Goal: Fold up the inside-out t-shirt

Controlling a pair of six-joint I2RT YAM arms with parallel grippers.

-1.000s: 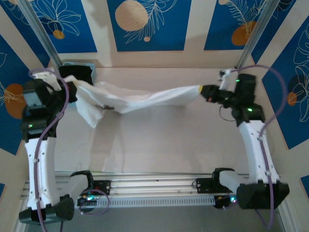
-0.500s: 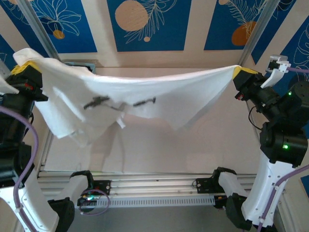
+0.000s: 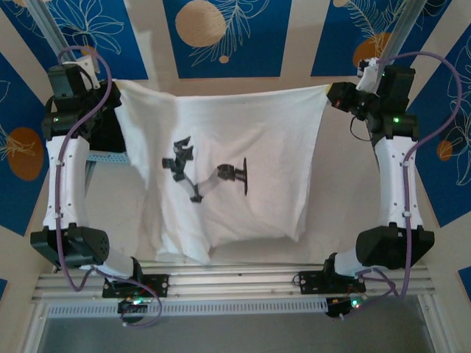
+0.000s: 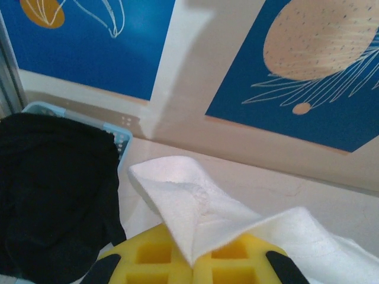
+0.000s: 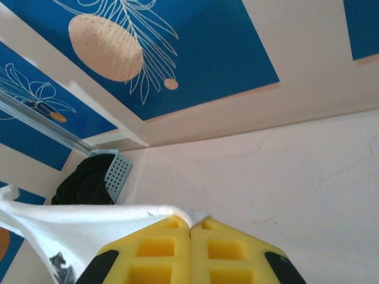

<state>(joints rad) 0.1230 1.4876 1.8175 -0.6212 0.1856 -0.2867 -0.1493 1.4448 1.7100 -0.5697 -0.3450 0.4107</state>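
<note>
Left gripper (image 3: 112, 92) above table (image 3: 338, 191) far-left corner, clamped on shirt (image 3: 243, 132) corner. Shirt spread wide above table middle, black marks showing, stretched between both grippers. Right gripper (image 3: 333, 94) above far-right corner, pinching shirt's other corner.

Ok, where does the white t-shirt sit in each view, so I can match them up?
Top external: the t-shirt is spread wide across the centre.
Left wrist: bottom centre to right, a corner pinched in the left gripper.
Right wrist: bottom left, an edge pinched in the right gripper.
Shared landmark: the light-blue basket with the black garment, on the left side of each picture.
</note>
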